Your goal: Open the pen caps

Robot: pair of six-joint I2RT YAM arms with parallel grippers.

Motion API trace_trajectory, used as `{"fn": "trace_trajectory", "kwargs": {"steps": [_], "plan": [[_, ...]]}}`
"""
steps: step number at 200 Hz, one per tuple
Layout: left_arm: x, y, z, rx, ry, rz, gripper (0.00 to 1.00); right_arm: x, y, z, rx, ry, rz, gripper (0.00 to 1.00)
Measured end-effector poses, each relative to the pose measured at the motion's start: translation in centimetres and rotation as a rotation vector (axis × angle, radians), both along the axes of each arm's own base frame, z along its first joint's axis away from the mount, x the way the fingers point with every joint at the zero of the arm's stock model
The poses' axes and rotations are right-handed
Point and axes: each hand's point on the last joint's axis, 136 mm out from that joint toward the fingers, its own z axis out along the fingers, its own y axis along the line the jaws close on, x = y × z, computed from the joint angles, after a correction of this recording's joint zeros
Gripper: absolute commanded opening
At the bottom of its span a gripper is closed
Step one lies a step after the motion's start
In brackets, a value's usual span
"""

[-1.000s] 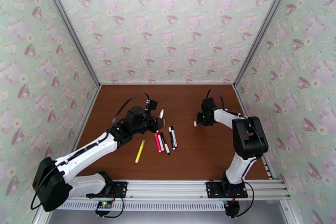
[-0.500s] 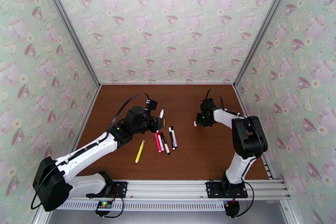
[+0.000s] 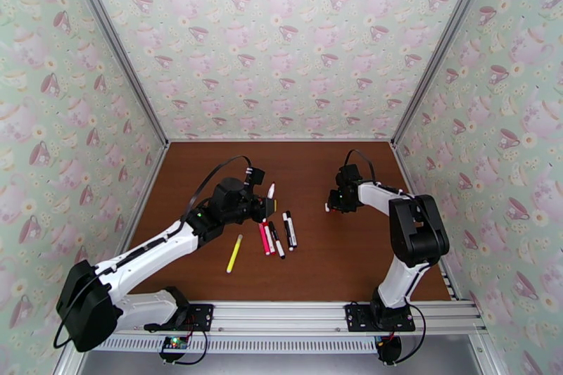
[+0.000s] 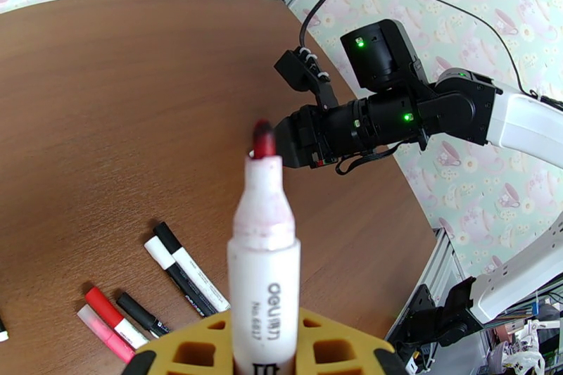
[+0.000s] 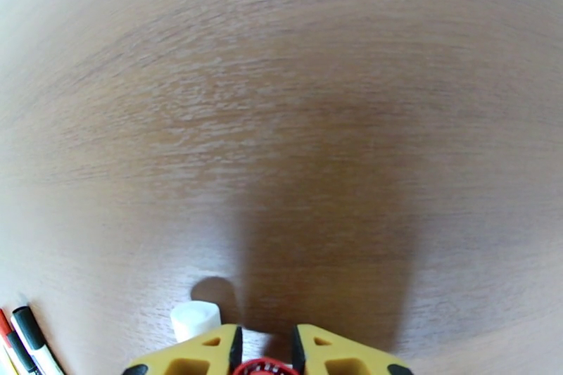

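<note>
While your left gripper (image 4: 264, 350) stays out of the cap work, clamped on the uncapped pen (image 4: 264, 264) with its red tip pointing up toward the right arm, your right gripper (image 5: 264, 342) sits low over the table (image 5: 295, 88), jaws barely apart around a red cap (image 5: 266, 368); a white cap (image 5: 195, 319) stands just beside its left finger. The remaining pens (image 3: 278, 232) look capped and lie bunched just on the near side of the left gripper, long axes roughly near-to-far; left arm is nearer, right arm well apart.
</note>
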Motion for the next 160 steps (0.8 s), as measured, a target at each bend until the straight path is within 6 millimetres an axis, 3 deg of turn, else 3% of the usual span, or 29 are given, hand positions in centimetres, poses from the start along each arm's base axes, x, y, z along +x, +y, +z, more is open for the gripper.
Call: {"fn": "trace_trajectory", "kwargs": {"steps": [96, 132, 160], "plan": [[0.4, 0.5, -0.7, 0.024, 0.014, 0.025, 0.07, -0.4, 0.2, 1.5, 0.022, -0.034, 0.005, 0.32], [1.5, 2.5, -1.3, 0.057, 0.03, 0.091, 0.08, -1.4, 0.1, 2.9, 0.035, -0.066, -0.004, 0.34], [2.8, 5.3, -1.8, 0.097, 0.042, 0.176, 0.08, -2.2, 0.4, 4.8, 0.082, -0.123, -0.013, 0.42]]}}
